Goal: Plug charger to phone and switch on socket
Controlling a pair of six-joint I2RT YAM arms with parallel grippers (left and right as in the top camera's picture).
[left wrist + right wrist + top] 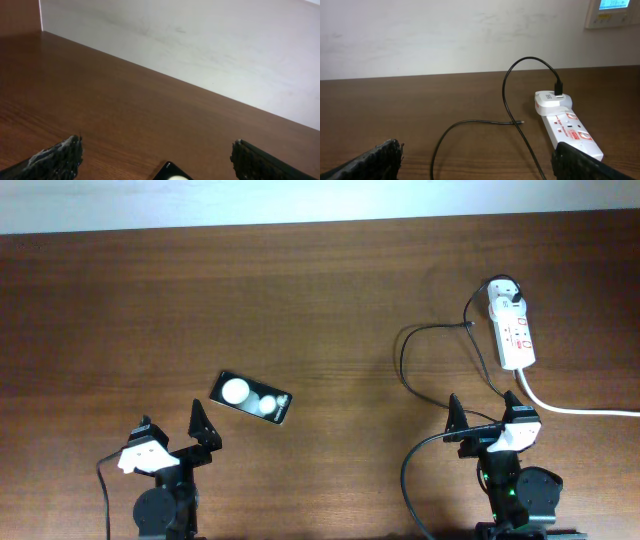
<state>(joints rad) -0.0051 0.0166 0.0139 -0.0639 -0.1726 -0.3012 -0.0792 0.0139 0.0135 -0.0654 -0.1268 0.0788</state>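
Note:
The black phone (251, 398) lies face up on the wooden table, left of centre, with two white discs on its face; its corner shows in the left wrist view (170, 172). The white socket strip (512, 328) lies at the right back and shows in the right wrist view (567, 127). The black charger cable (420, 385) runs from its plug in the strip's far end, loops left and bends back near my right gripper; its connector tip (520, 121) lies free on the table. My left gripper (170, 432) is open just in front of the phone. My right gripper (487, 418) is open in front of the strip.
The strip's thick white lead (580, 408) runs off to the right edge. A white wall borders the table's far edge (300, 222). A wall panel with a display (612, 12) hangs at the upper right in the right wrist view.

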